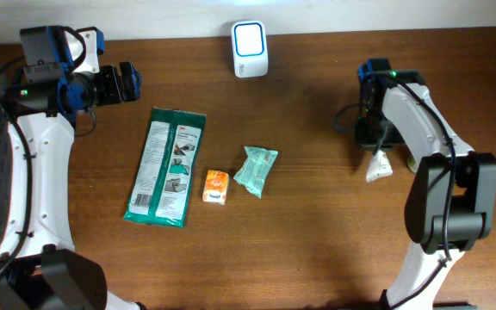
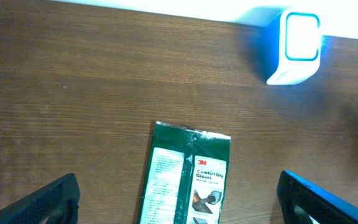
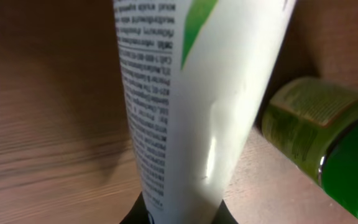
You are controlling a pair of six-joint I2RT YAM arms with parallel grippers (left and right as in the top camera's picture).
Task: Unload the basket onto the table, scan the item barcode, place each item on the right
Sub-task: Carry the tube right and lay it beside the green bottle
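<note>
You're working over a dark brown wood-grain table [image 1: 317,215], with a pale strip [image 1: 403,13] running beyond its far edge. Count two arms, then one of each thing: a long flat green plastic glove pack [image 1: 165,167], a white box-shaped scanner with a blue-lit face [image 1: 250,49] at the far edge, a crinkled pale green pouch [image 1: 256,170], a small orange packet [image 1: 216,187] lying between pack and pouch, and a white printed plastic tube [image 1: 379,165]. That tube, your item to scan, sits at the right side, well apart from the scanner, and the right gripper [image 1: 374,142] is clenched on it. The left gripper [image 1: 130,83] is spread wide with nothing in it, over bare wood beyond the glove pack's far end. Your right wrist view gives what overhead hides: the tube's fine black print, and a round green container with a yellow-green label [image 3: 316,137] just beside it. Your left wrist view lets you read "Comfort Grip Gloves" on the pack.
</note>
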